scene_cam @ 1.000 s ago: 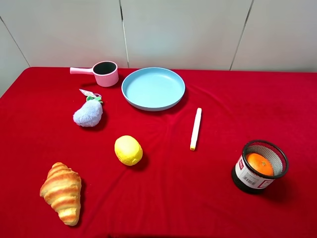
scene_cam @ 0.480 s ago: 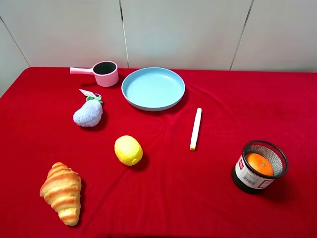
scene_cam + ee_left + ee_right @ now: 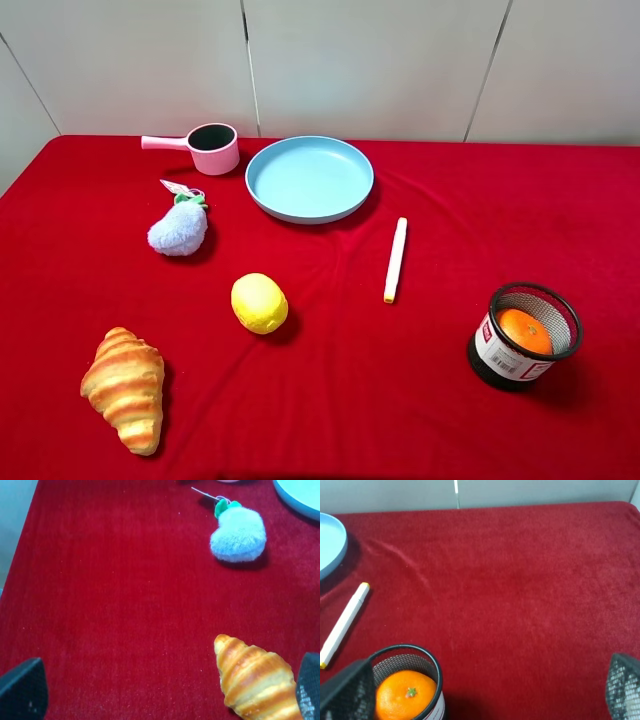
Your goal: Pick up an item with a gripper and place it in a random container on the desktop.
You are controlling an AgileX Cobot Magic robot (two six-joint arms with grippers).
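The orange mandarin lies inside the black wire-mesh cup with a white barcode label, at the front right of the red-clothed desktop. The right wrist view shows the mandarin in the cup. My right gripper is open and empty, pulled back from the cup, with only its fingertips showing. My left gripper is open and empty above the cloth near the croissant, with only its fingertips showing. Neither arm shows in the exterior high view.
A croissant lies front left, a yellow lemon-like ball near the middle, and a pale blue plush behind them. A pink saucepan and a light-blue plate stand at the back. A white marker lies right of centre.
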